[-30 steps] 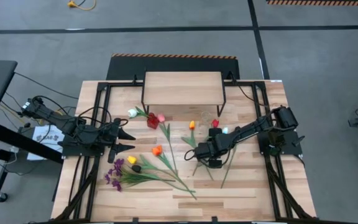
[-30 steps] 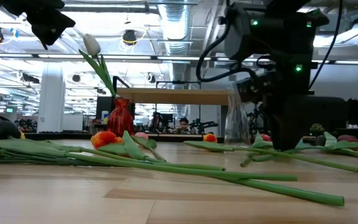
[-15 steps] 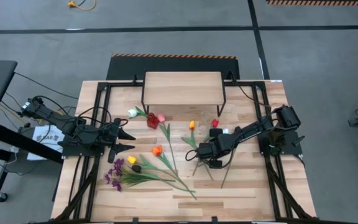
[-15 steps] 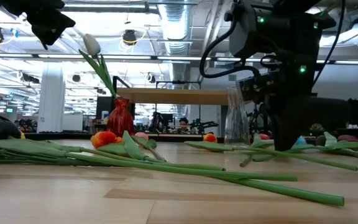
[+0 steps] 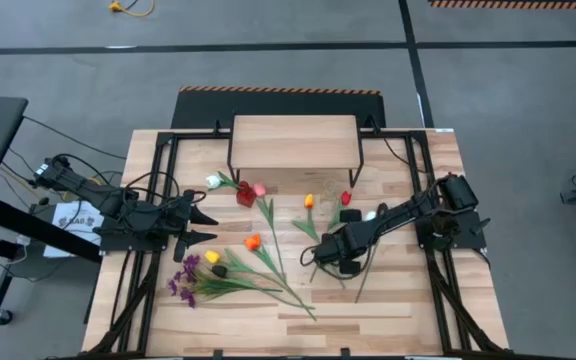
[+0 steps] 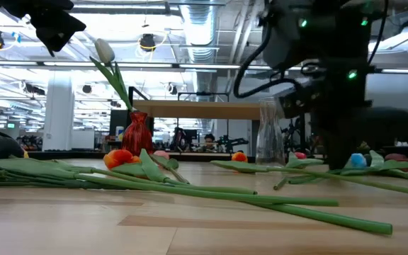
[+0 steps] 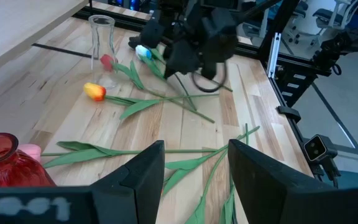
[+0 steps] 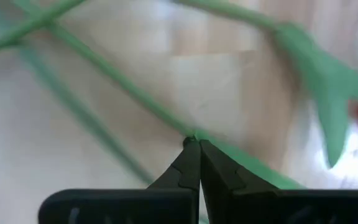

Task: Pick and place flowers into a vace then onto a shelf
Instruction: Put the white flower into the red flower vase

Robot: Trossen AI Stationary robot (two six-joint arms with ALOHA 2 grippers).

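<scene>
The right gripper is down at the light plank desk, right of its middle, its two dark fingers pinched together on a thin green stem of one of the flowers lying there. Around it lie long-stemmed artificial tulips: an orange one, a red one and a light blue one. A clear glass vase stands upright beside them. Toward the desk's left edge lie more tulips and purple sprigs. A red glass vase holds one white tulip. The small light-wood shelf on black legs stands at the far edge. The left gripper hangs near the left edge, fingers spread, holding nothing.
</scene>
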